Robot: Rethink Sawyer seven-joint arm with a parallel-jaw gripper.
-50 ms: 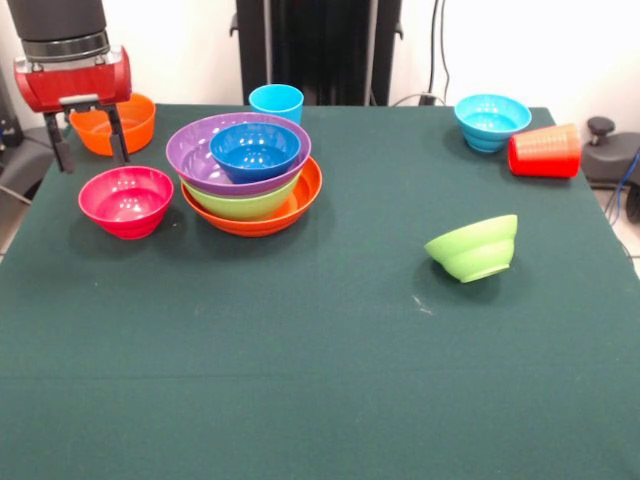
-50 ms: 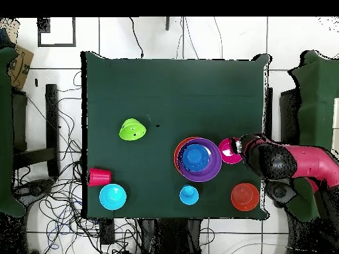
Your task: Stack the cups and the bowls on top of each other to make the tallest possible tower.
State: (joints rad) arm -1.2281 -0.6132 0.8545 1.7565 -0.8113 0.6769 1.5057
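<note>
currently the gripper (image 1: pixel 88 147) is hanging at the table's edge with its two dark fingers (image 1: pixel 117 136) spread apart, nothing between them. in the front view the fingertips are sitting just above and behind the magenta-red bowl (image 1: pixel 126 200), and in front of the small orange bowl (image 1: pixel 117 122); whether either finger is touching a rim cannot be told.

the tower (image 1: pixel 252 172) is standing just beside the magenta-red bowl: large orange bowl at the bottom, lime green bowl inside it, purple bowl on that, dark blue bowl (image 1: pixel 255 150) nested on top. the light blue cup (image 1: pixel 276 101) is standing upright just behind the tower. the light blue bowl (image 1: pixel 492 121) is sitting upright at the far corner, with the red cup (image 1: pixel 545 151) lying on its side just beside it. the small lime green bowl (image 1: pixel 473 248) is tilting on its side, well apart from the rest, on the green table (image 1: pixel 320 380).

the overhead view is showing the arm (image 2: pixel 291 162) reaching in from the table's side and covering part of the magenta-red bowl (image 2: pixel 230 151), the fingers hidden beneath it; the front view is showing that bowl whole and empty. overhead, the red cup (image 2: pixel 99 176) is lying at the table's very edge.
</note>
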